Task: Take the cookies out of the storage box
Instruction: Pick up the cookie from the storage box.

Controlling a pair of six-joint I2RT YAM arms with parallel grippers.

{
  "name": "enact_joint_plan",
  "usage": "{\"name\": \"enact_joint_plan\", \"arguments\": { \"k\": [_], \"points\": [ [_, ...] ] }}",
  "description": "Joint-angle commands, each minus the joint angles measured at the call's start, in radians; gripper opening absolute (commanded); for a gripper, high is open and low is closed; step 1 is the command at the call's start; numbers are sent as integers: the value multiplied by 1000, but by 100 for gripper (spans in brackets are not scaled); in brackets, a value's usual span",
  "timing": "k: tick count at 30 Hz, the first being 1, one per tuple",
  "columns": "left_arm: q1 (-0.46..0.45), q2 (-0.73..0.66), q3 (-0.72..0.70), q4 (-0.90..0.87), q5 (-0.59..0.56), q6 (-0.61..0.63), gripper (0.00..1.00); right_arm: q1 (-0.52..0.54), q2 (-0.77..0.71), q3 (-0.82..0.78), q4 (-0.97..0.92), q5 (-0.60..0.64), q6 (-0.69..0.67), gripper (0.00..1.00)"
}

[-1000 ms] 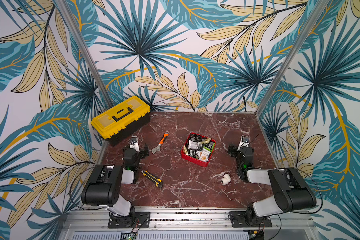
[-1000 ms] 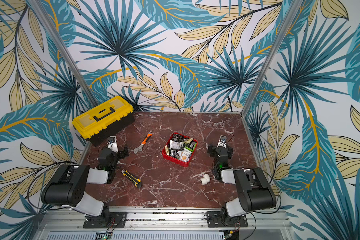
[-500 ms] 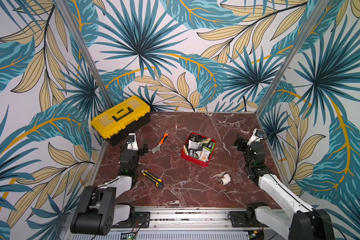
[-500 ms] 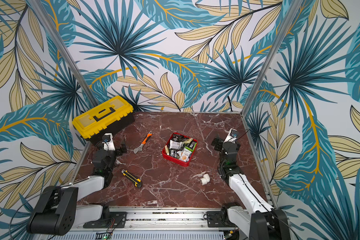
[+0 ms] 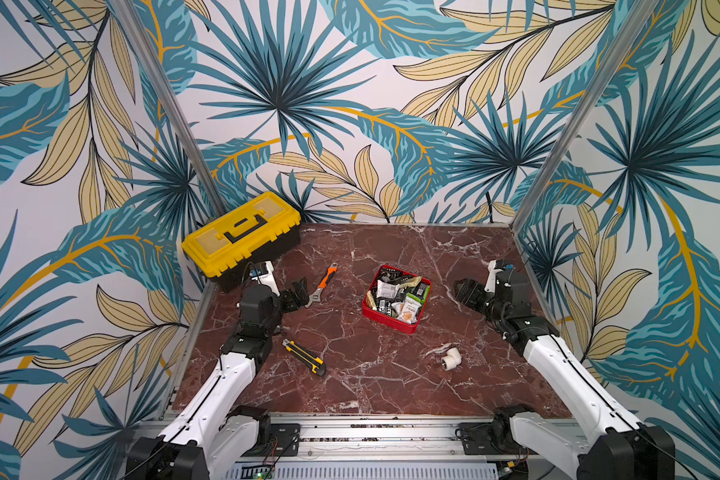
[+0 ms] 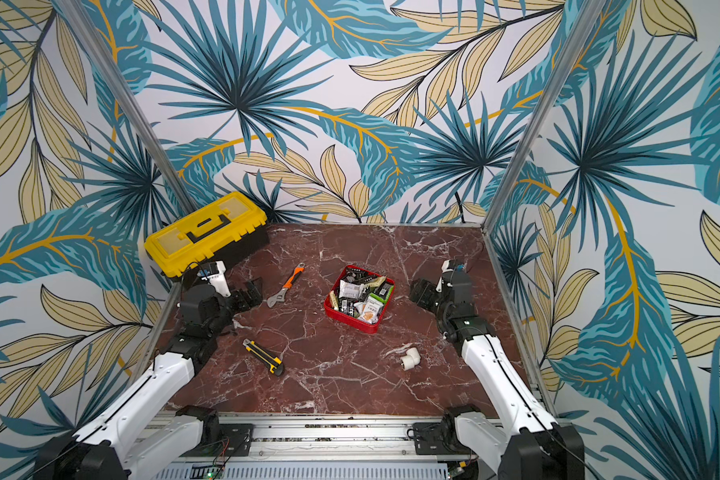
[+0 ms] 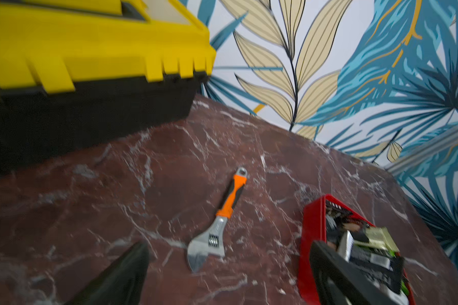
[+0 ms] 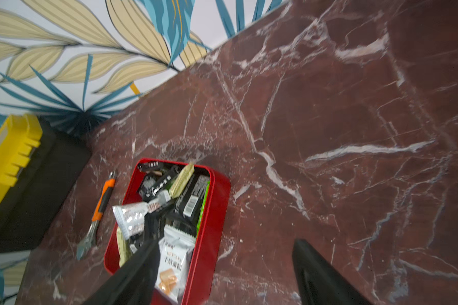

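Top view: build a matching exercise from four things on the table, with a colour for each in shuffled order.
Things:
1. toolbox
2. wrench
3. storage box
4. pipe elbow

Colours:
A. white
B. red
C. yellow lid, black base
D. orange handle, silver head

Pairs: 1-C, 2-D, 3-B, 4-A

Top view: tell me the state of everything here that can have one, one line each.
toolbox, lid shut.
storage box, open-topped, full.
cookies, piled inside the storage box.
wrench, lying flat.
utility knife, lying flat; blade too small to tell.
left gripper, jaws open, empty.
right gripper, jaws open, empty.
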Motion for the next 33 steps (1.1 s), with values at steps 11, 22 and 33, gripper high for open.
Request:
{"name": "enact_joint_plan", "arguments": {
  "k": [11,22,33],
  "points": [
    [-379,-45,-76,-123,-146,-374,98,218,294,239,-151,-3,5,68],
    [-541,31,-116,-58,-256,-546,95,331,558,445,-181,102,27,60],
    [-551,66,-98,-52,-265,-573,93,363,724,572,-233,137,54,46]
  ]
}}
